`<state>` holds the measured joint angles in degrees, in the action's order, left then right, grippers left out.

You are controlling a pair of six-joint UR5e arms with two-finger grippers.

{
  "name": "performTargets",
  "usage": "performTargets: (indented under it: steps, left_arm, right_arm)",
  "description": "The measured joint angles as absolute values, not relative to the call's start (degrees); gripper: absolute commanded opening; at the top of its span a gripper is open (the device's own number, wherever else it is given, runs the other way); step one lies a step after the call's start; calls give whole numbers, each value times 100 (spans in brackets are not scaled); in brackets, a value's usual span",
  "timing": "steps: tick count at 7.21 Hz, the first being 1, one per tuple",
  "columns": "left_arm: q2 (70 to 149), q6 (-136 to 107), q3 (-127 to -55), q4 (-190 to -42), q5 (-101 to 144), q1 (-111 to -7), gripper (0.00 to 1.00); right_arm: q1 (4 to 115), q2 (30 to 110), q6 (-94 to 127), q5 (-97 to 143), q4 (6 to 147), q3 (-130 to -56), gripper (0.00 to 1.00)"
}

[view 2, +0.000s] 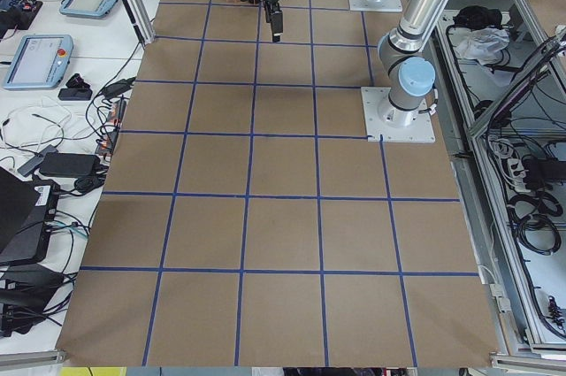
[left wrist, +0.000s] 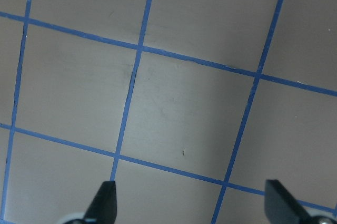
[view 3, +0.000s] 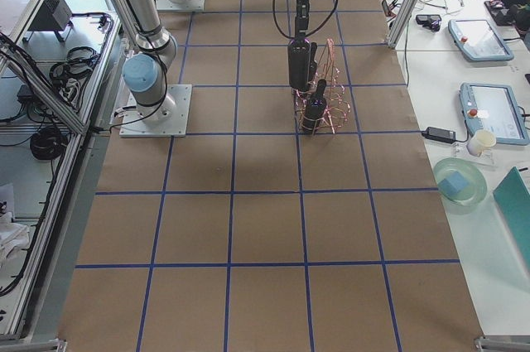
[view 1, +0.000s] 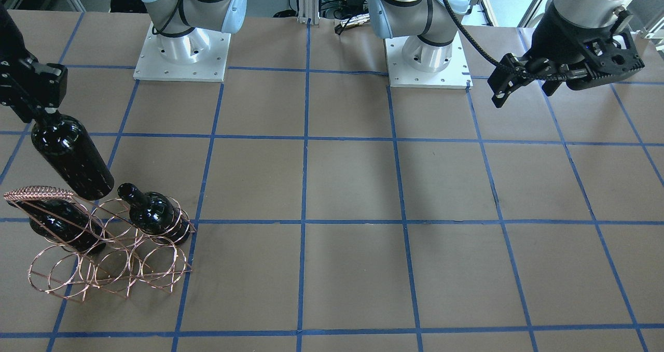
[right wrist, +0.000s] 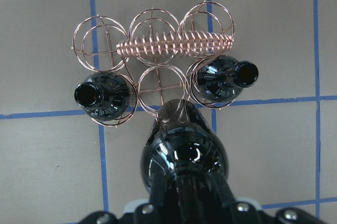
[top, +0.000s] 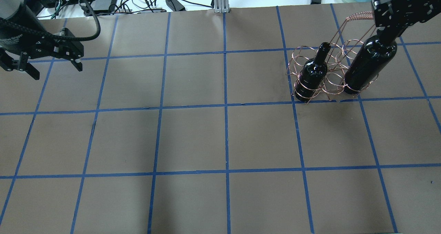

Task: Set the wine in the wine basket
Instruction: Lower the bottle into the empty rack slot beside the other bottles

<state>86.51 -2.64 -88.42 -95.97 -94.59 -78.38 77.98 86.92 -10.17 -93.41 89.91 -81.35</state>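
My right gripper [view 1: 37,108] is shut on the neck of a dark glossy wine bottle [view 1: 71,152] and holds it tilted over the copper wire basket [view 1: 111,269]. The bottle's base is at the middle ring of the row nearest the robot. In the overhead view a wire crosses the base of a standing bottle behind the held one. Two more dark bottles stand in the rings on either side [right wrist: 102,97] [right wrist: 224,79]. The right wrist view shows the held bottle [right wrist: 184,153] from above. My left gripper [view 1: 502,90] is open and empty, far away across the table [top: 55,69].
The basket's woven handle [right wrist: 174,45] runs along its middle, beside the held bottle. The three rings of the far row [right wrist: 155,26] hold nothing. The brown table with blue tape lines [top: 224,137] is bare under my left gripper [left wrist: 190,195].
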Motion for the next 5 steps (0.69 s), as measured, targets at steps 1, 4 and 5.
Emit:
performTargets:
  steps: [1, 4, 5]
  left_arm:
    - [8652, -264, -8842, -9611, -9468, -7834, 100]
    - [8653, -264, -8842, -9617, -9463, -7817, 100]
    - [8652, -264, -8842, -9616, -9459, -7812, 100]
  right_arm:
    - [7785, 8532, -1020, -9265, 9053, -8056, 0]
    - [7782, 8249, -975, -9100, 9198, -7937, 0]
    - [7789, 8172, -971, -9067, 9258, -7937, 0]
